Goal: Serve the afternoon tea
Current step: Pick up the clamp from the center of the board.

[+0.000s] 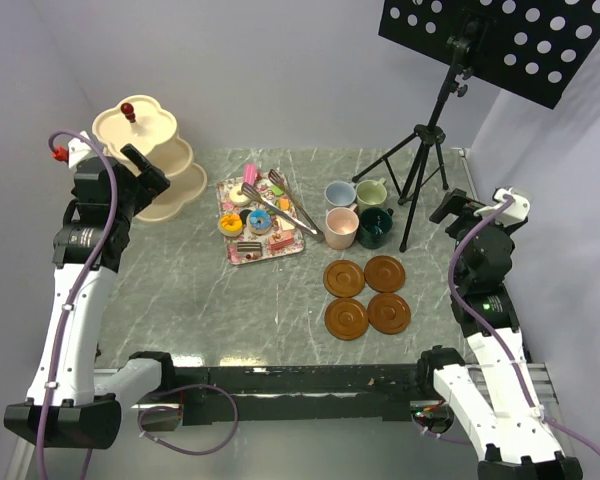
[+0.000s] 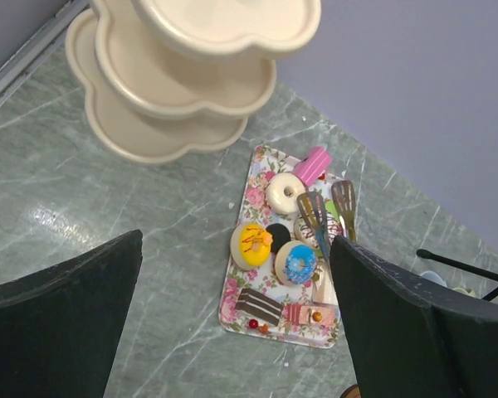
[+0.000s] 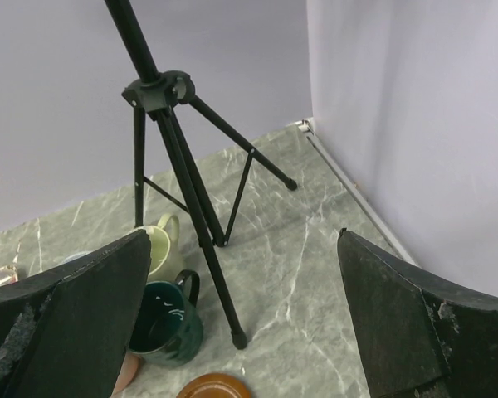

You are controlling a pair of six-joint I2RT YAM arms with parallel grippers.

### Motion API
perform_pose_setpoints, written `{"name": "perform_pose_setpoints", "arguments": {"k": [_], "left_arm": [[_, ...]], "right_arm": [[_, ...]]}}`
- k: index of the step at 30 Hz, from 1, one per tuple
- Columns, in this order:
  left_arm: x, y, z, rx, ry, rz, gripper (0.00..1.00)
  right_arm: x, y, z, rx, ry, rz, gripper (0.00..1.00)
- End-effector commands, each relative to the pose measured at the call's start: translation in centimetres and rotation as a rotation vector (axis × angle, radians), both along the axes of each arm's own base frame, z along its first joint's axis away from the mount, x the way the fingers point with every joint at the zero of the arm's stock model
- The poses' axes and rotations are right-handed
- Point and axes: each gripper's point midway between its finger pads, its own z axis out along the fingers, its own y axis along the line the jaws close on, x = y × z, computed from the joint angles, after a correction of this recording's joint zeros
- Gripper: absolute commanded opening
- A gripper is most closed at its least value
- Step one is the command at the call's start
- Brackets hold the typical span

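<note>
hovering left fingers (image 2: 62, 319) and right fingers (image 3: 66, 323) spread wide, empty, toy cakes (image 2: 251, 245) on floral tray (image 2: 260, 170), mugs (image 1: 341, 226) near saucers (image 1: 344, 278)

A marble-patterned table (image 1: 180, 290) is laid with a tiered stand (image 1: 170, 165) at upper left, a floral tray (image 1: 223, 203) at centre, and mugs (image 1: 341, 226), saucers (image 1: 346, 318) and a tripod (image 1: 420, 160) centre-right.

A grey-green marbled table (image 1: 180, 290) sits between plain pale walls (image 1: 280, 70) under even light. At two o'clock a black tripod (image 1: 420, 165) stands on it, carrying a tilted black panel (image 1: 510, 40) dotted with round pale spots.
</note>
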Motion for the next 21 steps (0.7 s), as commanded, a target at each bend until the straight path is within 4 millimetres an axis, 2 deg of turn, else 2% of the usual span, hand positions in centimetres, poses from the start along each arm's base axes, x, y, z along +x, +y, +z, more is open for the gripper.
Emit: {"name": "perform_pose_setpoints", "arguments": {"k": [1, 7, 12, 14, 21], "left_arm": [[-0.3, 0.6, 1.3, -0.045, -0.017, 0.062, 1.0], [-0.4, 0.6, 0.4, -0.018, -0.005, 0.042, 1.0], [0.1, -1.1, 0.4, -0.049, -0.043, -0.047, 0.99], [1.4, -2.7, -0.3, -0.082, -0.019, -0.074, 0.94], [4.9, -12.5, -5.5, -0.135, 0.179, -0.125, 0.89]], "right_arm": [[-0.3, -0.3, 2.0, 0.023, -0.033, -0.022, 1.0], [-0.2, -0.2, 2.2, 0.009, 0.015, -0.01, 1.0], [0.0, 0.1, 2.0, -0.004, 0.046, 0.006, 1.0], [0.1, 0.5, 1.9, 0.005, 0.052, 0.029, 1.0], [0.7, 2.0, 0.1, 0.101, 0.107, 0.087, 1.0]]}}
